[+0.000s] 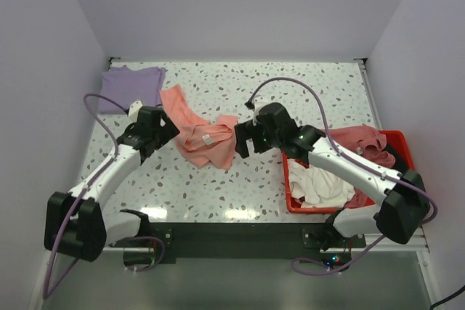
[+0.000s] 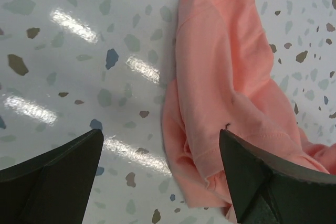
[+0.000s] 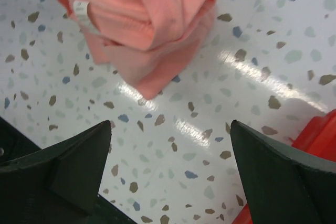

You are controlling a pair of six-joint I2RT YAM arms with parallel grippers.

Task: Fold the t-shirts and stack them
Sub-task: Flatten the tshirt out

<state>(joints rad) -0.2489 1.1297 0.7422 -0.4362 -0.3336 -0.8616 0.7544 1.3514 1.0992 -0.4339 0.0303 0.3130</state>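
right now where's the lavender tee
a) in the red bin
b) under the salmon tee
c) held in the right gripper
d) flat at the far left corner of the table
d: the lavender tee lies spread flat at the far left corner of the table.

The right gripper (image 3: 170, 124) has its two black wedge-shaped fingers (image 3: 79, 166) spread wide, and nothing lies between them but bare tabletop. Ahead of the fingertips and a little toward the left finger lies a crumpled salmon-pink cotton t-shirt (image 3: 152, 19). It is bunched into thick folds, and one pointed fold reaches back toward the gripper without touching either finger. A small white sewn-in label (image 3: 81, 8) shows on the shirt's left side. The shirt rests on a glossy white speckled terrazzo tabletop (image 3: 252, 77), which carries bright streaks of reflected light. Just beside the right finger, on its outer side, is the edge of a red plastic bin (image 3: 315, 135).
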